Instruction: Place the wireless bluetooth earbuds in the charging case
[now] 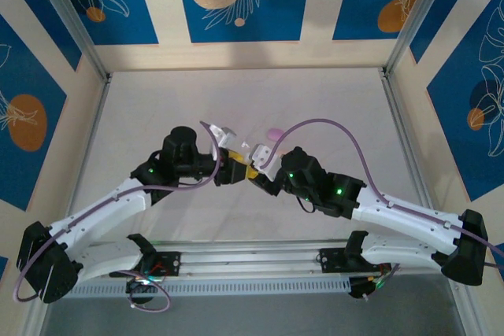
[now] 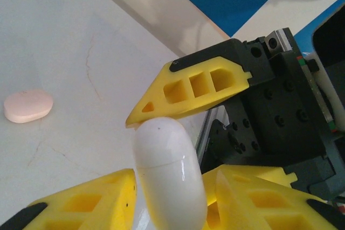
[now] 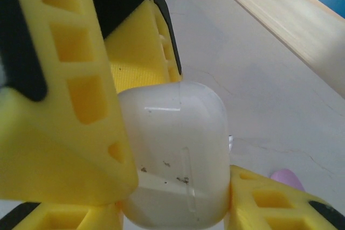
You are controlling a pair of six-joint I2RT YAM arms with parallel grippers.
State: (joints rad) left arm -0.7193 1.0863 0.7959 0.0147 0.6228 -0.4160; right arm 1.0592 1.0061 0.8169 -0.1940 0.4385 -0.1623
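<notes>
The white charging case [image 2: 170,176] hangs above the table with its lid shut, where both arms meet mid-table. My right gripper [image 3: 175,203] is shut on the charging case [image 3: 178,154], gripping its two narrow sides. One of its yellow fingers [image 2: 188,87] rests on the case's top. My left gripper [image 2: 175,189] has its jaws close along the case's two broad faces, and one finger [image 3: 64,106] lies against a face. Whether both pads press it I cannot tell. From above, the left gripper [image 1: 236,169] and right gripper [image 1: 258,177] are nose to nose. The earbuds lie on the table just beyond the grippers.
A pale pink pebble-shaped object [image 2: 28,106] lies on the white table [image 1: 157,108]. A lilac rounded object [image 1: 274,133] lies just beyond the grippers, and the lilac object [image 3: 287,179] peeks past the right finger. Wooden walls [image 1: 244,54] ring the table.
</notes>
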